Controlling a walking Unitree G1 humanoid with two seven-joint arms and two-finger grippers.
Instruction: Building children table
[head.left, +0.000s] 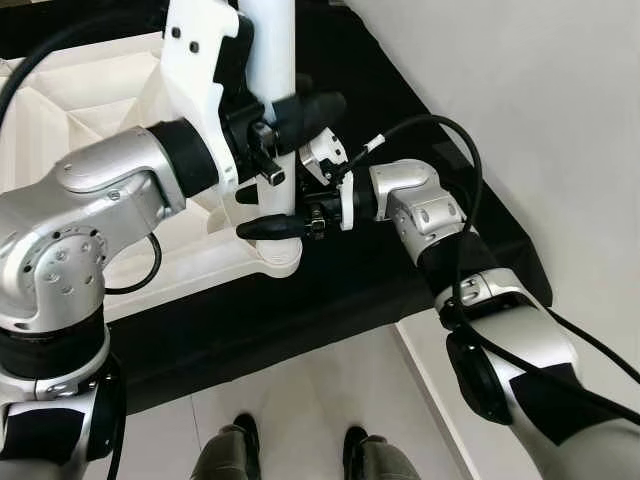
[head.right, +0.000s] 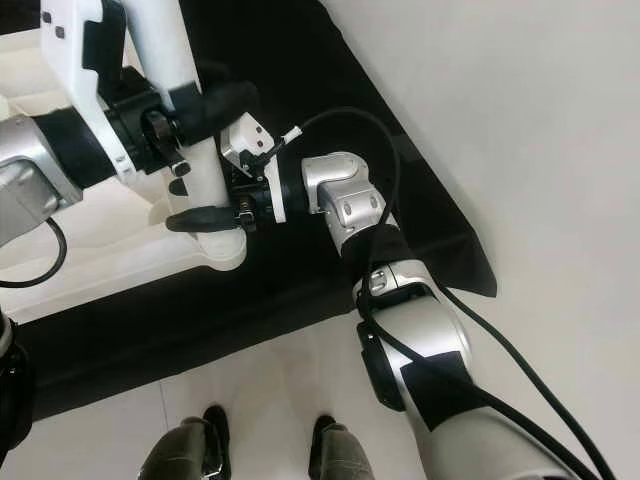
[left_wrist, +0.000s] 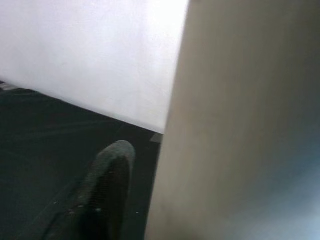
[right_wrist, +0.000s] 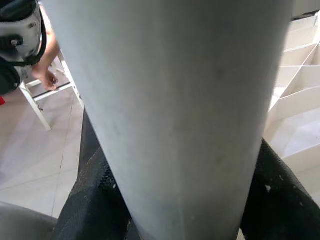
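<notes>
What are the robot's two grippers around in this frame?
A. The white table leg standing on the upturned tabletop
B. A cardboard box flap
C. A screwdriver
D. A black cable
A: the right gripper clasps the white table leg and the left gripper is open around it, fingers on either side of it.

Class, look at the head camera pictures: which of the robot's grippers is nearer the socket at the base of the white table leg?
Right. The right gripper clamps the white table leg just above its socket; the left gripper is open around the same leg higher up.
</notes>
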